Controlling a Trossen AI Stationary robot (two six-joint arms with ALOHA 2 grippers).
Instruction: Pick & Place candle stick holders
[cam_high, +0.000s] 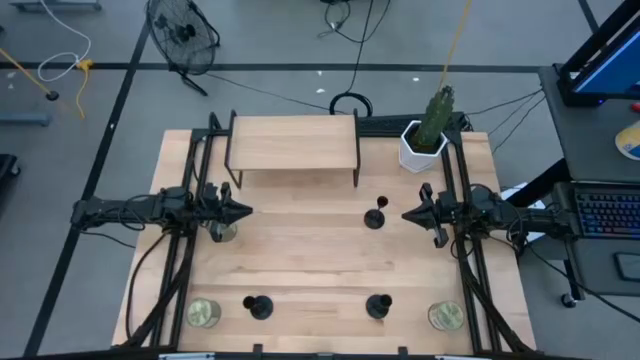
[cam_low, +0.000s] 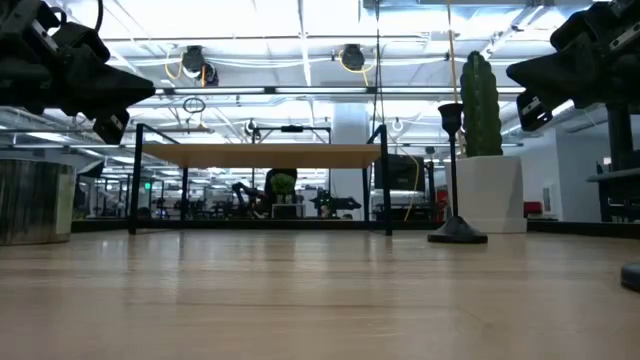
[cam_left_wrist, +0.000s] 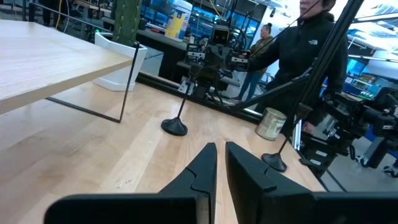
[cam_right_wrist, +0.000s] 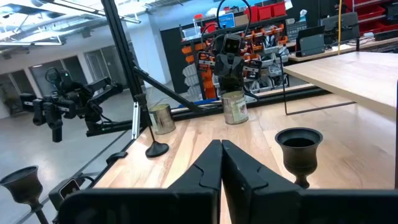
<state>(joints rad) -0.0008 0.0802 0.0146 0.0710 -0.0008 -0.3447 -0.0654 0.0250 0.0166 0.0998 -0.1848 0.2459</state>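
No readable labels anywhere. Three black metal candle stick holders stand upright on the light wooden bench (cam_high: 300, 260): one mid-bench (cam_high: 375, 217), two near the front edge (cam_high: 259, 306) (cam_high: 378, 305). Left claw (cam_high: 243, 211) and right claw (cam_high: 409, 214) both hover pinched shut, empty. Only the left wrist view shows a person in a dark jacket (cam_left_wrist: 298, 43).

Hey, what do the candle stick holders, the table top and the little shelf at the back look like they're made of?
The candle stick holders look like dark metal with a dull, slightly bronzed finish; the cup has a soft sheen. The table top looks like pale wood, with visible grain and plank seams. The shelf seems to be a light wood board on thin black legs, probably metal.
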